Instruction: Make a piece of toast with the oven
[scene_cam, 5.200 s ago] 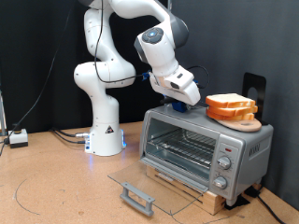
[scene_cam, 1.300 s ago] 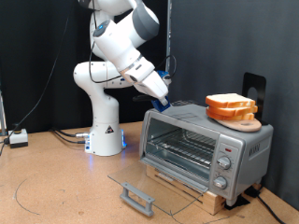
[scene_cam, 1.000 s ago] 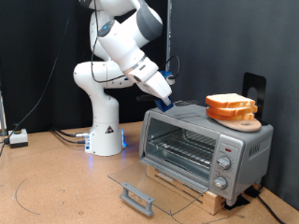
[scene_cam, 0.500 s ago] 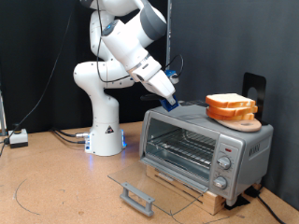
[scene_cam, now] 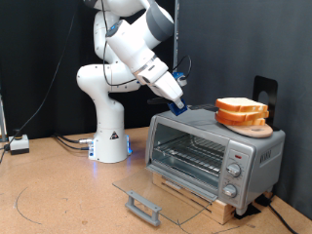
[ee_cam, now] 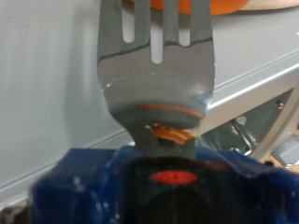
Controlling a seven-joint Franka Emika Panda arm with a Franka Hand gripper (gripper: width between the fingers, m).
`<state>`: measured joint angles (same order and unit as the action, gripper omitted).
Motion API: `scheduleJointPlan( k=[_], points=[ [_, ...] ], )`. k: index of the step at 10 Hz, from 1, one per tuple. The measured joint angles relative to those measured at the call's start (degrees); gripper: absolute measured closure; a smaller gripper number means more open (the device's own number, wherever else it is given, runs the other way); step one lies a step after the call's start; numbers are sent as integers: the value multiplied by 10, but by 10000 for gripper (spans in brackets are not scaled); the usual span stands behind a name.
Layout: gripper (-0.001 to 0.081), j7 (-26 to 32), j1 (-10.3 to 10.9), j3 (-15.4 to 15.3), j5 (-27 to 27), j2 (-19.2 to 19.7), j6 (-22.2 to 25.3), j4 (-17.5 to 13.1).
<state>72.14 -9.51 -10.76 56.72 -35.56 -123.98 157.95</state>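
The gripper (scene_cam: pixel 178 105) is seen at the middle of the exterior view, just above the left end of the oven's top. A grey fork (ee_cam: pixel 154 58) is shown in the wrist view, its handle between the blue fingers (ee_cam: pixel 84 182); the jaws are partly open around the fork, whose tines are pointed toward an orange-brown crust at the frame's upper edge.

The oven (scene_cam: pixel 213 148) is placed at the right of the exterior view, resting on a wooden base (scene_cam: pixel 222 207). Its glass door (scene_cam: pixel 156 193) is found lowered flat at the lower middle of the frame, with the grey handle (scene_cam: pixel 142 206) nearest the bottom edge. The wire rack (scene_cam: pixel 190 157) is visible inside the open cavity, and two knobs (scene_cam: pixel 235 171) are set on the right panel.

The bread slices (scene_cam: pixel 242 110) are piled on a wooden board (scene_cam: pixel 255 128) on the oven's top, at the right of the frame; the single piece of toast cannot be told apart within the pile.
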Motion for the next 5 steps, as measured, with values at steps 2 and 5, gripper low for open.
scheduleJointPlan(
  k=[2,5],
  points=[
    [338,1,1,-15,8,14,-21,-5],
    [338,3,4,-33,22,38,-40,-15]
  ],
)
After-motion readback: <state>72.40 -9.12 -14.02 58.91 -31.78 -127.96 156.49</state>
